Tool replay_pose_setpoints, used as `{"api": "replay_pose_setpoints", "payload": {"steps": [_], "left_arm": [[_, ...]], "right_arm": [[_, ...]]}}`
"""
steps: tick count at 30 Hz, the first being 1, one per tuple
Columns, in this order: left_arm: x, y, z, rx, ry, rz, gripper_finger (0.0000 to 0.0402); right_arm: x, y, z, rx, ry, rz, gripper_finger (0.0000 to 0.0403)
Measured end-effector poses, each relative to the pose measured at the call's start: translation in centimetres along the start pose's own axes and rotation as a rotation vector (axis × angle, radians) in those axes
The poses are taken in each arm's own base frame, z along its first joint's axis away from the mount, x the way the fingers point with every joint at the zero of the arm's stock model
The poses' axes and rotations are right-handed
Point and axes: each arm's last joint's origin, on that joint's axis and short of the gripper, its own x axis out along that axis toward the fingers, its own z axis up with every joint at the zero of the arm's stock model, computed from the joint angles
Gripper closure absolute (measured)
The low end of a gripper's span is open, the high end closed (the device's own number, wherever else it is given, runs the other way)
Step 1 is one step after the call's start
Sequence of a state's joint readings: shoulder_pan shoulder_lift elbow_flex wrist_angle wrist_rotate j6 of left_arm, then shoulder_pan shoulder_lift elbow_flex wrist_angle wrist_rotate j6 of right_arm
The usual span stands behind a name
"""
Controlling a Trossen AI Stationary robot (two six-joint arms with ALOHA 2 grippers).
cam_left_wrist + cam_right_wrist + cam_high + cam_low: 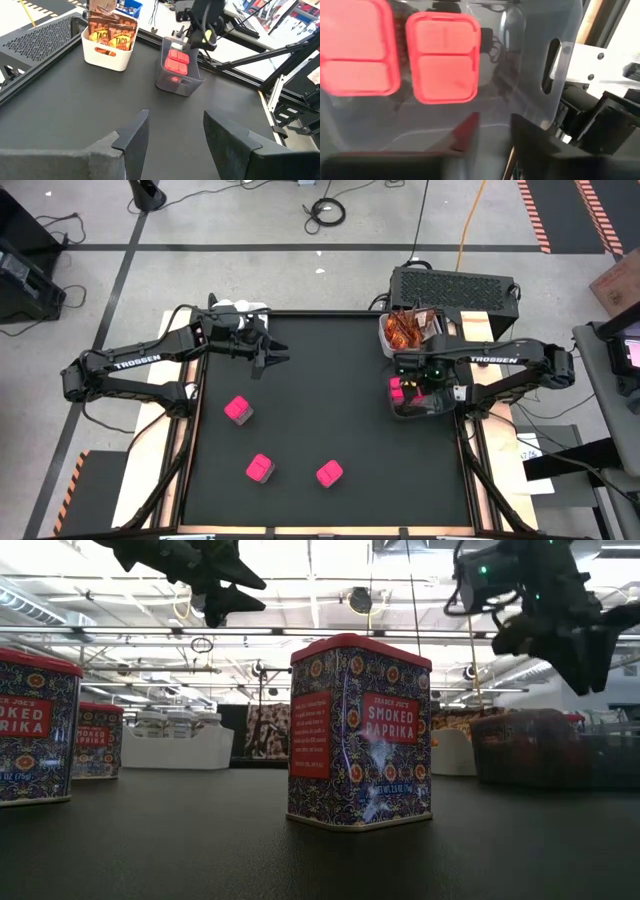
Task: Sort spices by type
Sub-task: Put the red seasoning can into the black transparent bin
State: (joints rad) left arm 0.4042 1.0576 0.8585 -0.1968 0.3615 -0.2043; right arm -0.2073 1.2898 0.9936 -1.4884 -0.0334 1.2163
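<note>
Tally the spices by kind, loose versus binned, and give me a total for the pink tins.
pink tins loose on the table: 3
pink tins in the clear bin: 2
taco sachets in the white bin: several, exact count unclear
Total pink tins: 5

1. Paprika tins (360, 735): red lids, dark blue ornamental pattern with red medallions, red label panels with white lettering; from above they read bright pink (238, 410).
2. Sachets (111, 32): orange-brown with yellow lettering.
3. Sachet bin (107, 56): white.
4. Tin bin (179, 84): translucent dark grey.
5. Table top (330, 380): matte black.
6. Arms (140, 365): dark, white lettering.
</note>
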Motion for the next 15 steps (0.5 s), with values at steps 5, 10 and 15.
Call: {"api": "replay_pose_setpoints", "payload": {"steps": [5,10,15], "left_arm": [[0.0,0.0,0.0,0.004,0.000,0.000,0.0210],[0.0,0.0,0.0,0.006,0.003,0.000,0.0210],[0.0,0.0,0.0,0.008,0.004,0.001,0.0210]], "right_arm": [[1.6,0.2,0.1,0.002,-0.006,0.000,0.0393],[2.4,0.3,0.2,0.021,-0.010,0.008,0.0396],[2.6,0.6,0.4,0.027,-0.022,0.044,0.0400]]}}
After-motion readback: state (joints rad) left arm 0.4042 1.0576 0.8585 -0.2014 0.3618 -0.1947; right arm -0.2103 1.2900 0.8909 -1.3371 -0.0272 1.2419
